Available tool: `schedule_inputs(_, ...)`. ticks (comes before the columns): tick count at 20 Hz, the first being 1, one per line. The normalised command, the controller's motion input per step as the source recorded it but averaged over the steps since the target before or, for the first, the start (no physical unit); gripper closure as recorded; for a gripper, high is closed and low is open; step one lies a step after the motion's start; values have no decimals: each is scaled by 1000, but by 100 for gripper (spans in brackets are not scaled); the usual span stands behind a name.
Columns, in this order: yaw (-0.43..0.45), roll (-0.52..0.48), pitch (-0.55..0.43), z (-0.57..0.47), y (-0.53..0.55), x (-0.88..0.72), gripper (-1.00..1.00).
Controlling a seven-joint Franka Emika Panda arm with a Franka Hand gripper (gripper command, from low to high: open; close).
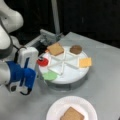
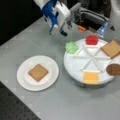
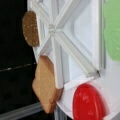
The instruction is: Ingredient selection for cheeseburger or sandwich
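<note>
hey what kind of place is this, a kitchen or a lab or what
Probably a robot lab bench, not a kitchen. A robot arm's gripper hangs over a grey table, the food is toy pieces on a white divided tray, and a perforated board shows at the table's edge.

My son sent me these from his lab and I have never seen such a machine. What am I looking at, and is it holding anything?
It is a robot arm ending in a gripper, a blue and white clamp for picking things up. Two pictures come from cameras standing off the arm; the third comes from a camera on its wrist, looking down at close range.

On the grey table stands a round white tray divided into wedges. On it lie toy foods: a green round, a red round, a toast square, a dark brown patty and a yellow cheese square. Nearby, a white paper plate already carries another toast square.

In both front views the gripper hangs beside the tray, nearest the green and red pieces. No toy piece shows in it.
</note>
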Motion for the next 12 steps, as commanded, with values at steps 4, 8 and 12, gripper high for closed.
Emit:
schedule_inputs(4,133,305,-93,-162,-318,231,-100)
schedule_inputs(8,127,293,-106,-210,-337,228,-100)
schedule_inputs(12,113,297,-104,-239,-332,219,-100)
